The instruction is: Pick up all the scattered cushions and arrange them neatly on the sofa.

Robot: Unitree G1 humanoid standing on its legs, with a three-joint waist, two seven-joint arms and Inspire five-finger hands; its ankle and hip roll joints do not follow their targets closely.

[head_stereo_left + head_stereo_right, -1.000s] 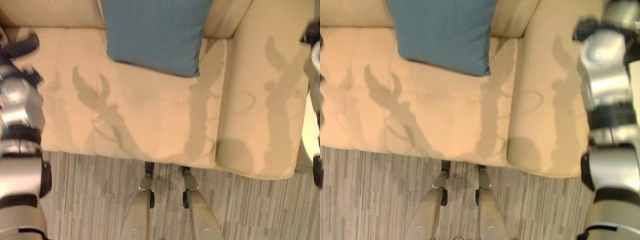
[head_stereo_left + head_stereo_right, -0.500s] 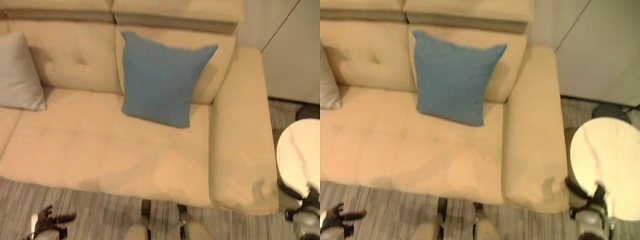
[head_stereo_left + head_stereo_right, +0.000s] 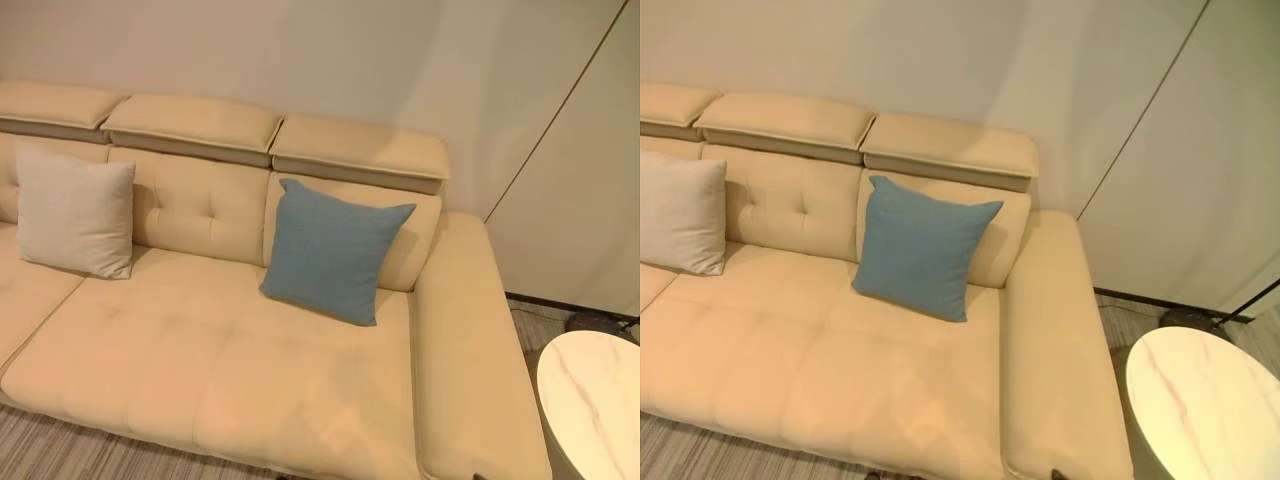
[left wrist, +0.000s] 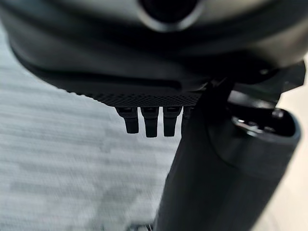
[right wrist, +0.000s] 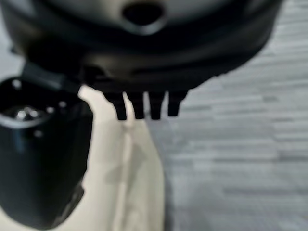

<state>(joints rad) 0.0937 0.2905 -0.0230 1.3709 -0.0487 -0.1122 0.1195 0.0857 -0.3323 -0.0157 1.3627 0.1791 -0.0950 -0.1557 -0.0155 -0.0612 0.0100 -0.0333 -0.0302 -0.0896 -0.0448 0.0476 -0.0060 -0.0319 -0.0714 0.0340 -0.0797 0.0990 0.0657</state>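
Observation:
A blue cushion (image 3: 335, 250) leans upright against the backrest of the beige sofa (image 3: 180, 370), on its right-hand seat. A pale grey cushion (image 3: 75, 210) leans against the backrest further left. In the left wrist view my left hand (image 4: 120, 77) hangs over the striped floor (image 4: 57, 159), fingers (image 4: 150, 122) straight and holding nothing. In the right wrist view my right hand (image 5: 144, 62) is open too, its straight fingers (image 5: 154, 108) over the floor beside a beige edge (image 5: 130, 183).
A round white marble table (image 3: 600, 400) stands by the sofa's right armrest (image 3: 470, 340). A dark round base (image 3: 1185, 318) sits on the floor behind the table, near the wall panel. Striped flooring (image 3: 60, 455) runs along the sofa's front.
The camera has tilted up and back, so more of the sofa and the grey cushion now show. Both arms have dropped out of the eye views. The blue cushion has not moved.

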